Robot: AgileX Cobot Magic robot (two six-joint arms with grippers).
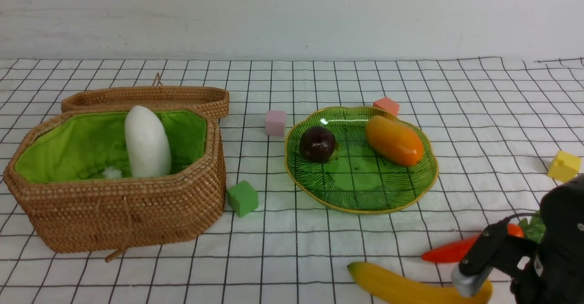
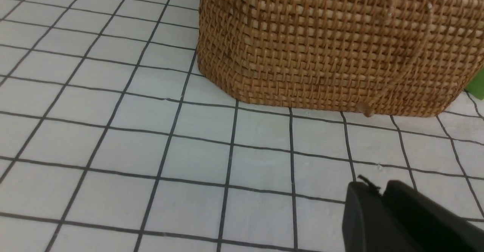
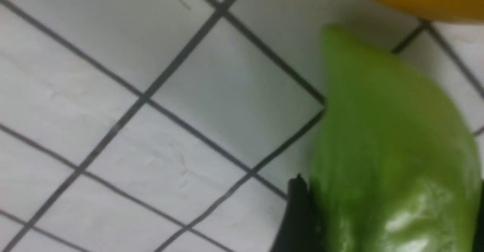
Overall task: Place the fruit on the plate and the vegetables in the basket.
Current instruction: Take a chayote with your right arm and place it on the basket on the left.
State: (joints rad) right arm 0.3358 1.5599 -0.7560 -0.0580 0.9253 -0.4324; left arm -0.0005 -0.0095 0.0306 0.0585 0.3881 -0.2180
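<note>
Meanwhile, at five o'clock on the bench (image 1: 483, 112), the right gripper (image 3: 385, 221) straddles a green vegetable, jaws spread, seemingly for a lift to the basket (image 1: 114, 217) at nine; the left gripper (image 2: 380, 189) idles closed, empty.

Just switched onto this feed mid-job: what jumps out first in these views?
The white radish stands on end in the open basket with its bright green lining, on the left. Right of centre, the green plate holds the dark purple ball and the mango; the banana and carrot lie on the cloth at the near right.
</note>
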